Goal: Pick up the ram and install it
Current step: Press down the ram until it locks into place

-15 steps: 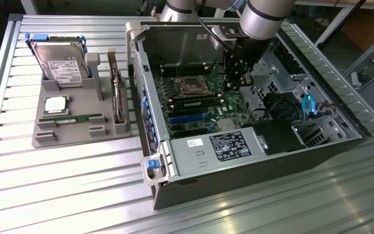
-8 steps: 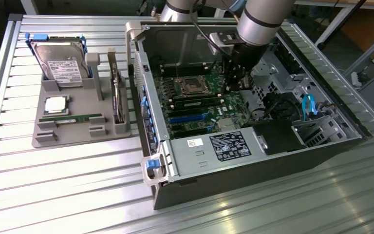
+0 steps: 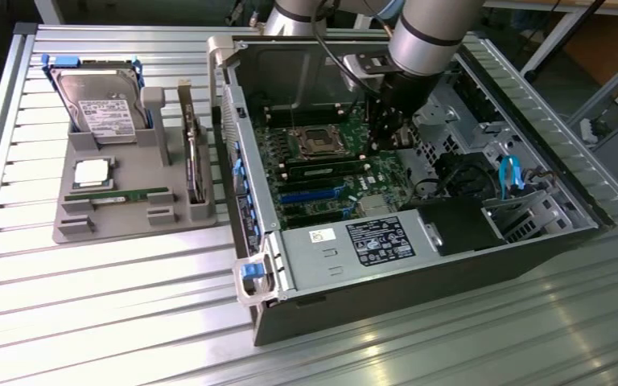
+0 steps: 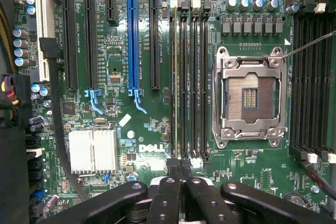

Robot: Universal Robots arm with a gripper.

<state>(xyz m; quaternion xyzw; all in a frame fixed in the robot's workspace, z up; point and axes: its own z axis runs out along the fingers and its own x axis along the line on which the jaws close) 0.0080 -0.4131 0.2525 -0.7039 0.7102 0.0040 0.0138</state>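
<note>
Currently the claw (image 3: 382, 146) is inside the open computer case (image 3: 427, 257), low over the motherboard (image 4: 115, 66). In the wrist view its fingertips (image 4: 174, 167) are clenched together with no gap showing. Nothing is pinched between them.

Location of the ram (image 3: 325, 170): standing edge-on in the memory slot nearest the blue card slot (image 4: 133, 40), just beside the empty processor socket (image 4: 251, 96). One end lies just off the claw tips. It looks seated, but the end latches are too small to confirm.

Handling, my judgement:
- Light, stiff and thin; it will not flex, but it is fragile.
- Take hold at the bare long edges or short ends, off the chips and the contact edge.
- Any push should go straight down on the top edge, not sideways.

Containers:
- Case: holds the motherboard with the ram; the neighbouring memory slots (image 4: 194, 77) look empty.
- Grey tray (image 3: 73, 229) on the desk (image 3: 105, 305), at the exterior view's left of the case. It holds a hard drive (image 3: 100, 104), a processor chip (image 3: 92, 171), a second stick (image 3: 116, 195) standing on its long edge in its groove, and an upright expansion card (image 3: 191, 153).
</note>
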